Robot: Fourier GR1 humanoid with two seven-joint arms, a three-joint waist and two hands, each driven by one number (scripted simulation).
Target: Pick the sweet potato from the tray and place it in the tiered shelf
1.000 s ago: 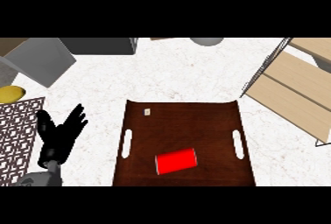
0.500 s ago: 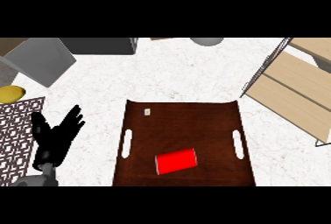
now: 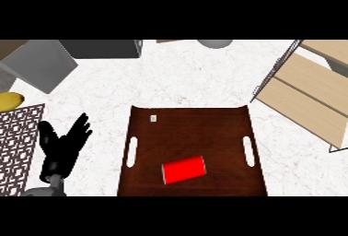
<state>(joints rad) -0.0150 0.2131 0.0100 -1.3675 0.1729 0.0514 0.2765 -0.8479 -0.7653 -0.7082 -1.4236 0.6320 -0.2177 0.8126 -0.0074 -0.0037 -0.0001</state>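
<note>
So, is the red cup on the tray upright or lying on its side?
On its side: the red cup shows its full side wall, lying on the tray.

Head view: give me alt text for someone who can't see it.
A red cylinder lies on its side on a dark brown tray, which sits on a white counter. A wooden tiered shelf stands to the right. The robot's left hand rests open at the left, fingers up.

Red cup on dark tray, left robot hand just beside
</note>
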